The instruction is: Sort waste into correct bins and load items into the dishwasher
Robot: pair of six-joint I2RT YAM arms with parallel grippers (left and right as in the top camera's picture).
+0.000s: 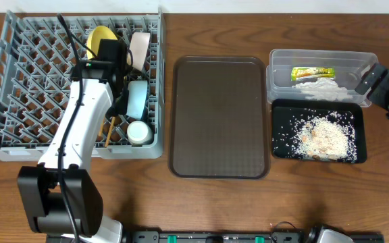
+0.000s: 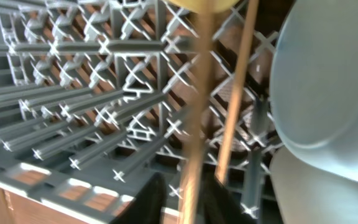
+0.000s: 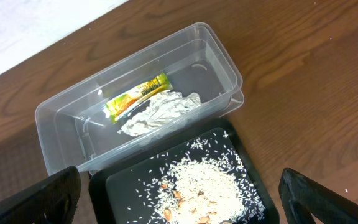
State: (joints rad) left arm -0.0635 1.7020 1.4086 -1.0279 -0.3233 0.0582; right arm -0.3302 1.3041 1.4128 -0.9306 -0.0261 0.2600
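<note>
In the left wrist view the left gripper sits at the bottom centre. Its dark fingers stand a little apart, with one chopstick rising between them and a slim gap showing on its left side. The second chopstick leans just to the right, both down among the pegs of the dish rack at the left of the overhead view, close to a pale bowl.

We judge the chopsticks light, stiff and smooth. They are apt to roll or slip through the grid, so a pinch across the shaft near its upper end should hold best. The bowl looks hard, slippery and breakable; its rim is the place to grip.

At the right edge the right gripper hangs with its fingers spread wide, holding nothing, above the clear tub with wrapper and tissue, and the black tray of rice.
</note>
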